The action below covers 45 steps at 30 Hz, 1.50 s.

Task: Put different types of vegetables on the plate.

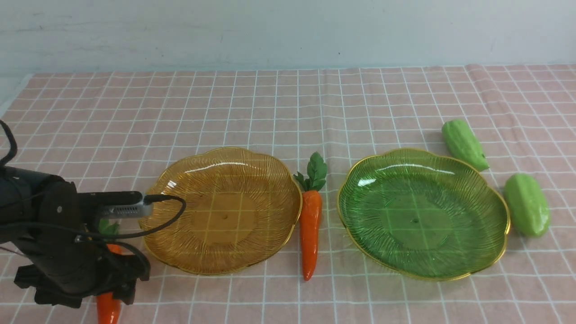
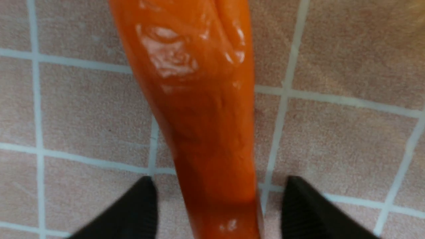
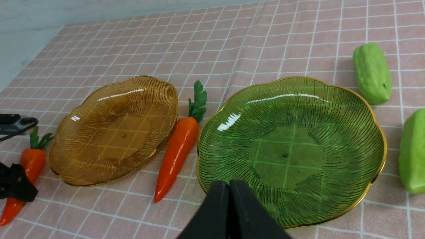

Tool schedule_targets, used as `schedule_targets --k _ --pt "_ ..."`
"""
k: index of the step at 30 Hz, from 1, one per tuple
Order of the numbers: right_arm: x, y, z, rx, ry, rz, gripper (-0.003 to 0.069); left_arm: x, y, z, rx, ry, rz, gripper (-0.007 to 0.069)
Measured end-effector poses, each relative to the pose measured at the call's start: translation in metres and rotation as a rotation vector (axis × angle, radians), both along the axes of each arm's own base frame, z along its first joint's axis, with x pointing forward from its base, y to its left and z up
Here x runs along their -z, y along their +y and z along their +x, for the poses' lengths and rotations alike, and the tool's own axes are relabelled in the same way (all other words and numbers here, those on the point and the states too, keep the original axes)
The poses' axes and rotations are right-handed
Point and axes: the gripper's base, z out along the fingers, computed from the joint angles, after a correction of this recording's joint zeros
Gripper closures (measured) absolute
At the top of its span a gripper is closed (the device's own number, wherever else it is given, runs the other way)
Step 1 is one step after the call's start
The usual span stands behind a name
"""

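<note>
Left gripper (image 2: 219,212) wide open around the 7 o'clock carrot (image 2: 212,109), nothing gripped; right gripper (image 3: 228,186) closed, empty. Center jaws mid-body, then squeeze gently.

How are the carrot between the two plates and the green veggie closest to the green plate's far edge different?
The carrot is orange, but the green veggie is light green. The carrot is long and narrows to a point, while the green veggie is shorter and plumper. The carrot has leaves on top; the green veggie shows none. Both lie on the checked cloth, off the plates.
</note>
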Motion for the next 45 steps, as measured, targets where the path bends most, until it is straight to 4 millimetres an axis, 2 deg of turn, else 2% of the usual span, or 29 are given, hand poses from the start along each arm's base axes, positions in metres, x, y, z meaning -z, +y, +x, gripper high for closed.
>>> schedule_targets --k 1,5,6,10,14,20,23,26,29,32,33,37,38,39,41,43,45 --pt "0.0 0.0 0.0 0.0 0.0 -0.001 0.0676 0.001 0.0 0.0 -0.005 0.006 0.0 0.0171" --pt "0.0 0.0 0.0 -0.001 -0.001 -0.002 0.0676 0.002 0.0 0.0 -0.015 0.017 0.003 0.0416" --pt "0.0 0.0 0.0 -0.001 -0.001 -0.002 0.0676 0.002 0.001 0.0 -0.014 0.024 0.007 0.0442" --pt "0.0 0.0 0.0 0.001 -0.001 -0.011 0.0676 -0.005 0.001 0.0 -0.023 0.045 0.019 0.045" --pt "0.001 -0.001 0.0 0.005 -0.002 -0.03 0.0676 -0.027 0.002 0.001 -0.033 0.021 0.022 0.0451" --pt "-0.001 -0.005 0.002 0.019 0.018 -0.079 0.0676 -0.092 -0.002 0.003 -0.019 -0.186 -0.009 0.0451" --pt "-0.008 -0.006 0.006 0.032 0.054 -0.101 0.0676 -0.123 -0.015 0.006 0.055 -0.308 -0.037 0.0451" --pt "-0.017 -0.009 0.017 0.055 0.129 -0.14 0.0676 -0.138 -0.03 0.01 0.115 -0.371 -0.066 0.0451" --pt "-0.026 -0.016 0.043 0.102 0.269 -0.229 0.0676 -0.141 -0.058 0.021 0.201 -0.396 -0.094 0.0451" --pt "-0.025 -0.024 0.08 0.168 0.398 -0.32 0.0676 -0.131 -0.075 0.031 0.254 -0.373 -0.086 0.0451" --pt "-0.023 -0.024 0.083 0.171 0.411 -0.325 0.0676 -0.13 -0.076 0.033 0.255 -0.371 -0.084 0.045" --pt "-0.009 -0.027 0.131 0.213 0.551 -0.362 0.0676 -0.1 -0.09 0.058 0.286 -0.301 -0.054 0.0408" --pt "-0.004 -0.026 0.143 0.213 0.577 -0.362 0.0676 -0.091 -0.093 0.065 0.289 -0.281 -0.047 0.0372" --pt "-0.002 -0.026 0.146 0.212 0.585 -0.361 0.0676 -0.088 -0.093 0.067 0.29 -0.273 -0.044 0.0361" --pt "0.007 -0.026 0.168 0.217 0.602 -0.342 0.0676 -0.081 -0.095 0.073 0.305 -0.25 -0.032 0.0259" --pt "0.015 -0.032 0.185 0.24 0.622 -0.302 0.0673 -0.079 -0.096 0.074 0.321 -0.241 -0.023 0.0162" --pt "0.024 -0.045 0.202 0.284 0.657 -0.259 0.066 -0.079 -0.095 0.074 0.334 -0.242 -0.017 0.0114"
